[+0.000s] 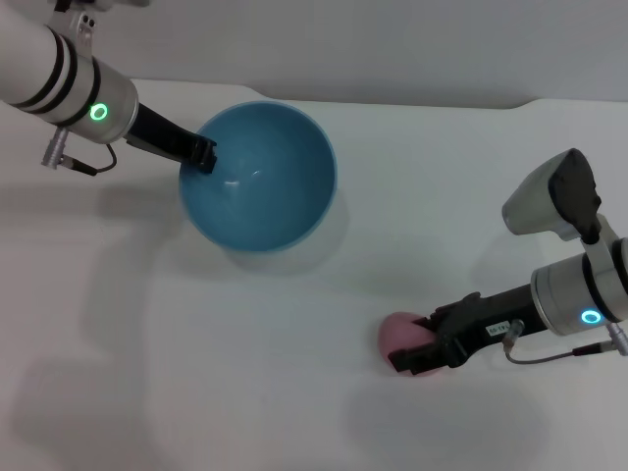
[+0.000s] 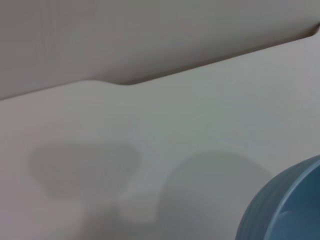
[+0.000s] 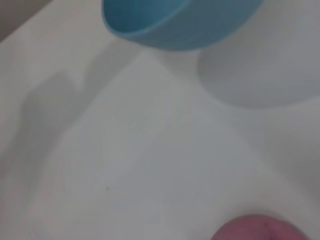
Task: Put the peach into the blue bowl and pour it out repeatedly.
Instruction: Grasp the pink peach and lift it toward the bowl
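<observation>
Right gripper [image 1: 420, 355] closed around the peach [image 1: 400, 336], likely light, soft, bruisable: grip gently at mid-body; left gripper [image 1: 203, 155] pinches the blue bowl [image 1: 270, 186] rim.

Upper-left of head view blocked by bowl [image 1: 260, 177], with left gripper [image 1: 203, 154] at its left rim. Lower right taken up by peach [image 1: 404, 339] and right gripper [image 1: 424, 351] closed around it. Bare table [image 1: 196, 373] lies open between them and across lower left.
</observation>
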You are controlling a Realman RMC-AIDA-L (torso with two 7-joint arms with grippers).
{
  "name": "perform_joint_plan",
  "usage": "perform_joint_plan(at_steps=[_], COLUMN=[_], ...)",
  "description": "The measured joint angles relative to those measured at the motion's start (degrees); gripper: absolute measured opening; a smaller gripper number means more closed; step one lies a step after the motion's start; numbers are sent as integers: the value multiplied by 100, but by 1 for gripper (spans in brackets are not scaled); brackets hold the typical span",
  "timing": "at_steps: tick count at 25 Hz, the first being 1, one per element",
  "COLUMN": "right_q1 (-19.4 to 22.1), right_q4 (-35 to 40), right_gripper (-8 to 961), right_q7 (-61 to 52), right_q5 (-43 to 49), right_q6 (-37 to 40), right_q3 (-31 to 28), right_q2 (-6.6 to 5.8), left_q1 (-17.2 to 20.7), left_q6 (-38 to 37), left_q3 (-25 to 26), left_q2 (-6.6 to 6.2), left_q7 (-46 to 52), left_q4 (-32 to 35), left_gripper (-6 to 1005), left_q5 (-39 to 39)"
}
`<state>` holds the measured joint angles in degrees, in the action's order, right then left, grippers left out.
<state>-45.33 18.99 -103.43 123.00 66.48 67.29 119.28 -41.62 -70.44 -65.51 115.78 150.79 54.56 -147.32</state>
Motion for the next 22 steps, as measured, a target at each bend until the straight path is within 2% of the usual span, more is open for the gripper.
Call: perform_joint_plan(at_steps=[10, 16, 19, 22], right_q1=[98, 477, 895, 1372], right_q4=[347, 958, 1467, 2074], right_gripper=[679, 430, 328, 249], right_q7=[-91, -101, -103, -28], right_q5=[-2, -361, -779, -1090], right_q6=[-68, 202, 389, 765], right_q3=[71, 37, -58, -479], right_q2=[-20, -43, -89, -106], left_q1=[-64, -105, -156, -238], left_q6=[-25, -23, -7, -12], left_q3=[-49, -50, -62, -136], left_q2=[9, -2, 8, 79], left_q7=[-6, -13, -39, -57], left_q4=[74, 73, 73, 71], left_gripper=[-1, -2, -2, -1], left_q5=[-7, -9, -11, -96])
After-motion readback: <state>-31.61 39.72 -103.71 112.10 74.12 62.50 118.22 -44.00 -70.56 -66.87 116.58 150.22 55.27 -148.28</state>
